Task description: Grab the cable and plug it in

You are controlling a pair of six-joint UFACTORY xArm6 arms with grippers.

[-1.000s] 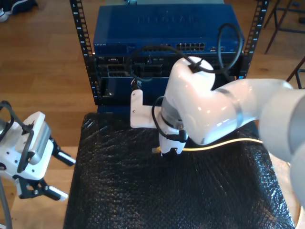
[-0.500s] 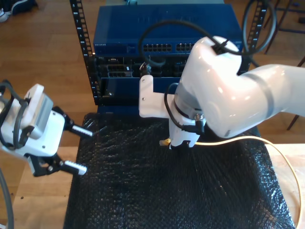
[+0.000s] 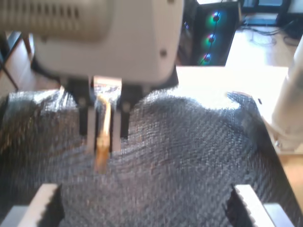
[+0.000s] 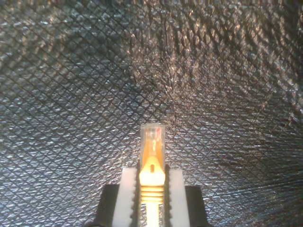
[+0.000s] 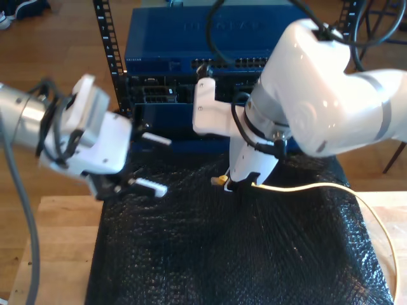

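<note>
- Exterior view: my second gripper (image 5: 236,184) hangs well above the black mat (image 5: 222,254), pinching the cable (image 5: 305,186) right behind its plug (image 5: 219,181); the plug juts toward this view's left, and the pale-yellow line trails off to this view's right.
- Second wrist view: the two pale fingers (image 4: 127,194) clamp the ribbed boot, with the clear plug (image 4: 152,142) sticking out past them, clear of the mat (image 4: 71,94).
- First wrist view: my first gripper (image 3: 147,203) is spread wide, nothing between its jaws, facing the held plug (image 3: 101,144).
- Exterior view: my first gripper (image 5: 143,162) sits at this view's left, near the blue network switch (image 5: 191,44) in the rack beyond the mat's far edge.
- Progress, as a judgement: the grab looks done; carrying the plug to a port and seating it remains.
</note>
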